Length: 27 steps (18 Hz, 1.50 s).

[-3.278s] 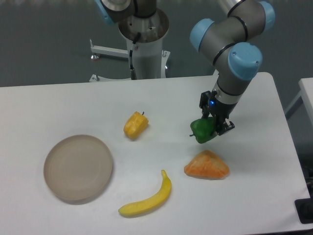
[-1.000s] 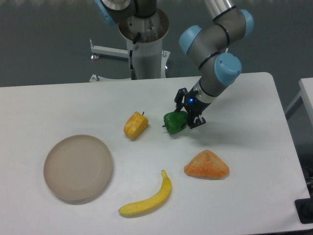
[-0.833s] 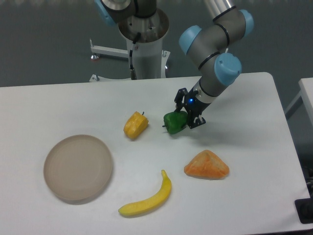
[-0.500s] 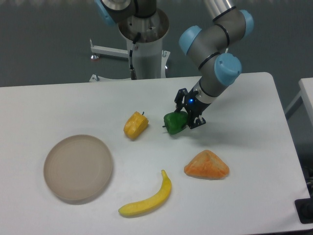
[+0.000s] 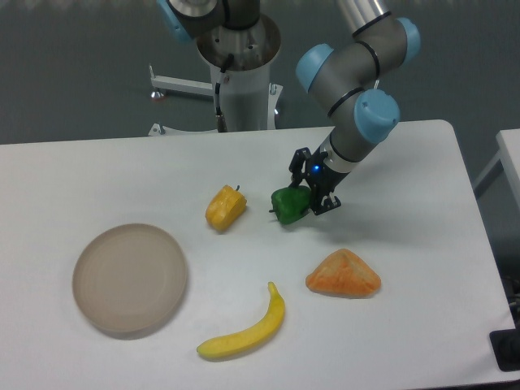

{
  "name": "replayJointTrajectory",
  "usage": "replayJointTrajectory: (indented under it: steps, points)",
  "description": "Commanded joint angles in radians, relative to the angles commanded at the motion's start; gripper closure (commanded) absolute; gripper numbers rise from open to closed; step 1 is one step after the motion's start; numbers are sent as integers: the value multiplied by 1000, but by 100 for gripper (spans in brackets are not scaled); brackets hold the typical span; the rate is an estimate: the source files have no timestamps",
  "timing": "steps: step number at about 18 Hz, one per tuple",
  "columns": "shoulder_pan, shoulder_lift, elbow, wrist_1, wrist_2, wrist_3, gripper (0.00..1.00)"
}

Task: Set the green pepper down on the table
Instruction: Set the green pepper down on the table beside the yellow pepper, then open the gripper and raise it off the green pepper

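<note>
The gripper (image 5: 309, 193) sits low over the middle of the table (image 5: 422, 244), its two dark fingers closed around the green pepper (image 5: 288, 204). The pepper is pinched from its right side, with most of its glossy lobed body sticking out to the left of the fingers and its short dark stem pointing left. Its underside looks to be at or very near the white tabletop, with a faint shadow beneath it; whether it actually touches the surface cannot be told from this view. A small blue light glows on the gripper body just above the fingers.

The arm rises up and to the right from the gripper, through a grey wrist with light-blue joint caps (image 5: 376, 116), toward the top of the view.

Just to the left of the green pepper, with a small gap between them, lies the yellow-orange pepper (image 5: 225, 207) on its side. In front of the gripper and to the right rests the orange wedge-shaped piece (image 5: 343, 275), apart from the pepper. A banana (image 5: 247, 329) lies near the front edge, curving upward to the right. At the left stands the round beige plate (image 5: 130, 278), with nothing on it. Behind the table is the robot's white base column (image 5: 242, 73).
</note>
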Motion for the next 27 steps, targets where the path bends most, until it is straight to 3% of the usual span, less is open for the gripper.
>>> replayJointTrajectory:
  steps: [10, 13, 15, 20, 24, 27]
  points:
    - [-8, -6, 2, 15, 5, 0, 49]
    - [-8, -6, 3, 15, 5, 0, 41]
    - [-9, -6, 3, 15, 3, 0, 29]
    - [-8, -6, 3, 14, 3, -2, 19]
    - [-6, -5, 23, 14, 9, 2, 0]
    - [-5, 2, 50, 14, 44, 5, 0]
